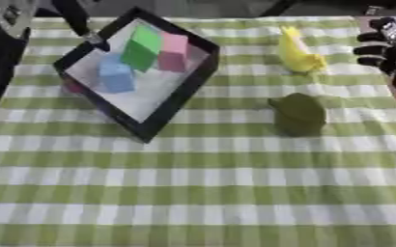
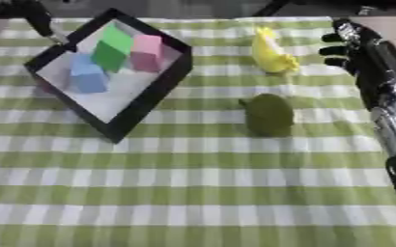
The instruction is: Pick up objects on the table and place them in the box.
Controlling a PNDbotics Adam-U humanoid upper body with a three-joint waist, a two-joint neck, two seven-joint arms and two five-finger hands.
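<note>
Three foam-like blocks already lie in the black-walled, white-floored box (image 1: 184, 91), far off to the left of my right hand (image 2: 346, 46): a green block (image 1: 142, 48), a pink block (image 1: 174, 51) and a pale blue block (image 1: 115, 75). Two things are left on the green-and-white checked cloth (image 1: 193, 193). The yellow duck-shaped toy (image 2: 270, 51) sits just left of my right hand, apart from it; the olive-green rounded lump (image 2: 269, 115) lies nearer me and to the left. My right hand hangs empty with fingers spread open. My left hand is at the top left, near the box. I can read no writing or labels.
</note>
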